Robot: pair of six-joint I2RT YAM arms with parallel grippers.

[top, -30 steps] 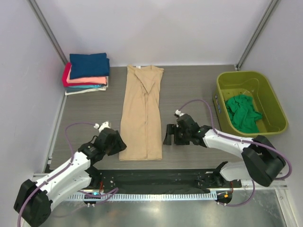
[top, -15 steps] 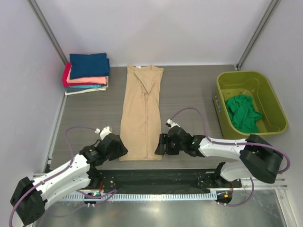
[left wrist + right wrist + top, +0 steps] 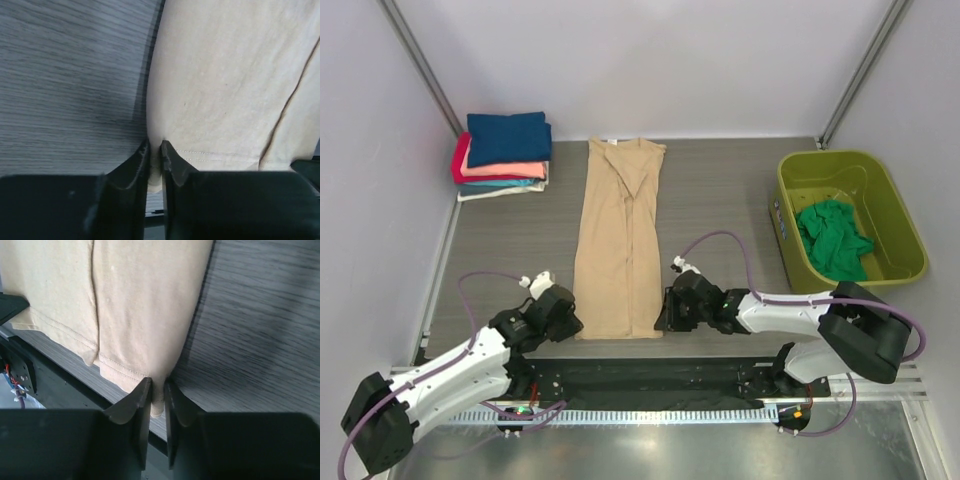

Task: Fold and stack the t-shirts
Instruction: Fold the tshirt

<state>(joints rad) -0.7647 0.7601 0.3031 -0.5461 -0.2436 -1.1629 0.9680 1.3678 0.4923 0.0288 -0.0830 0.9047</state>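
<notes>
A tan beige t-shirt (image 3: 620, 240) lies as a long narrow strip down the middle of the table, sleeves folded in, collar at the far end. My left gripper (image 3: 570, 322) is shut on its near left hem corner (image 3: 154, 162). My right gripper (image 3: 663, 318) is shut on the near right hem corner (image 3: 157, 400). A stack of folded t-shirts (image 3: 504, 153), navy on top over coral, teal and red, rests at the far left. An emerald green t-shirt (image 3: 833, 238) lies crumpled in the tub.
The lime-green plastic tub (image 3: 895, 215) stands at the right of the table. Black rails and cabling (image 3: 640, 380) run along the near edge behind the hem. White walls enclose the table on three sides.
Both arms moved in toward the tan shirt's near hem, and both grippers closed from open onto its two near corners.
</notes>
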